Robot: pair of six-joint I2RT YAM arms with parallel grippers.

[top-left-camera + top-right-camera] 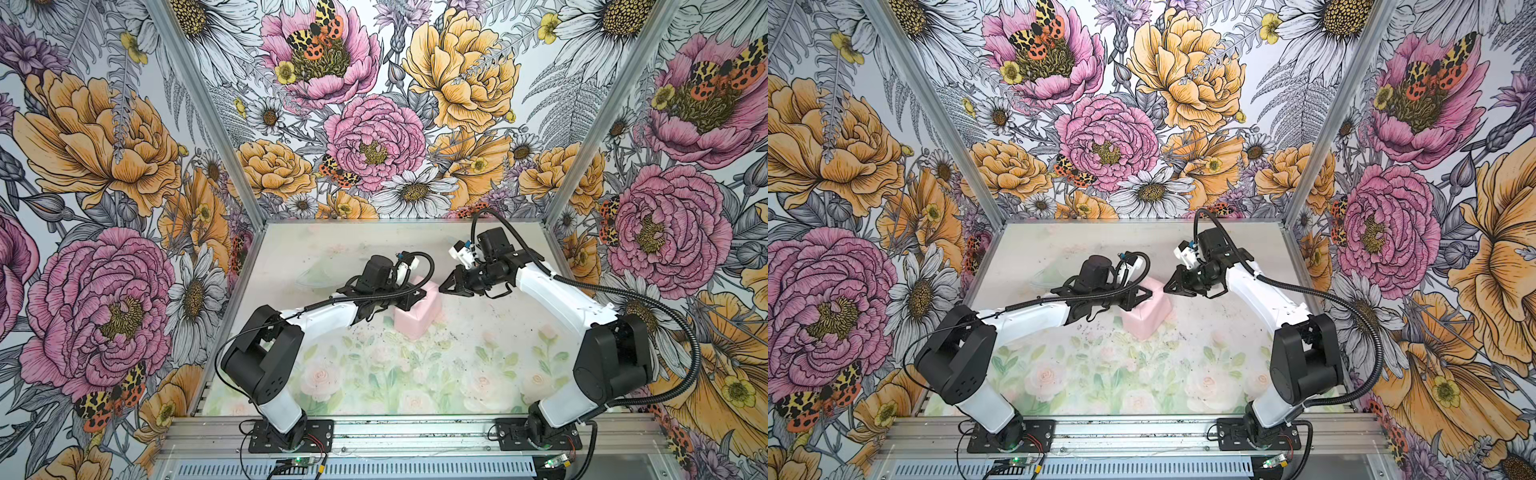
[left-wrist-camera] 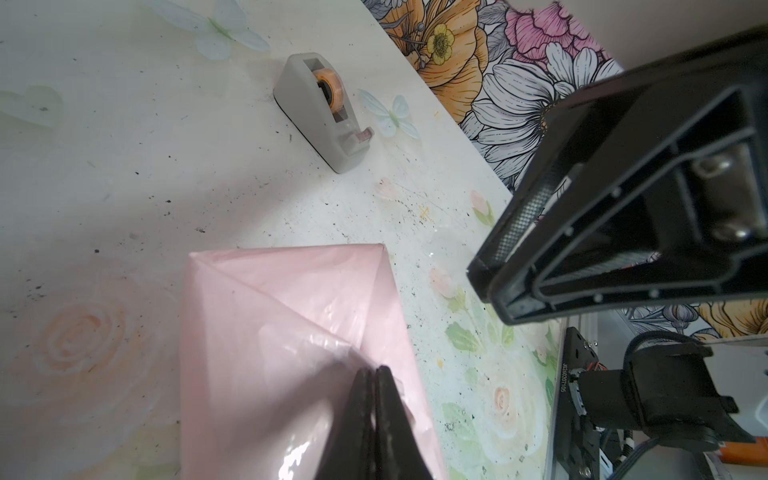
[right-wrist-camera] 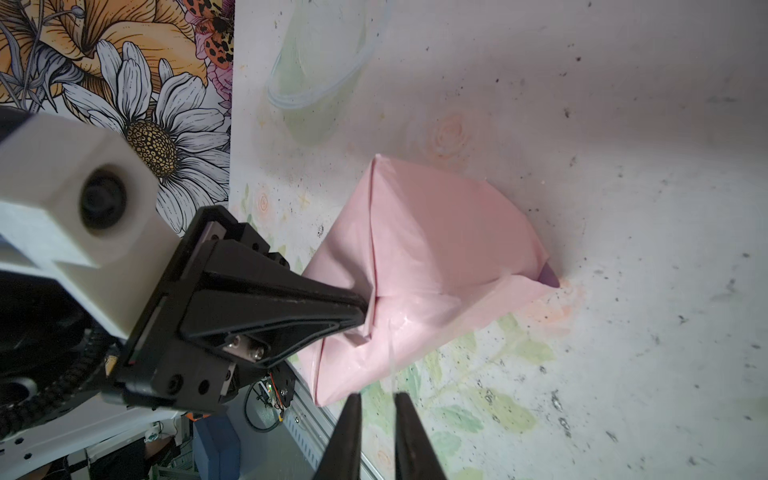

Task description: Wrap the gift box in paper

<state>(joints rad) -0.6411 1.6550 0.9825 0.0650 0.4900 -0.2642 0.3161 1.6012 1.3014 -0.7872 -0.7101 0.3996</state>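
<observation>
1. Right now our left gripper (image 2: 371, 369) has its jaws pressed together, with the tips against an end face of the paper (image 2: 270, 316). We cannot tell whether a thin fold is nipped between them.
2. Around those tips we see a shiny patch of clear tape (image 2: 307, 345) lying on the paper.
3. Our right gripper (image 3: 376, 397) hovers with its jaws slightly apart and a strip of clear tape at their tips, just beside a corner of the parcel.
4. In both top views the two grippers point toward each other across the parcel's upper end.
5. Directly ahead of the left tips, the paper sits pale pink side out, folded into a box-shaped parcel with triangular end folds. A small lilac bit (image 3: 550, 276) peeks out at the corner farthest from the left gripper.
6. We see nothing of the gift box itself, as the paper covers it on every side in view.
7. Beyond the parcel from the left gripper, well apart, a grey tape dispenser (image 2: 322, 112) stands on the table (image 2: 124, 166).
</observation>
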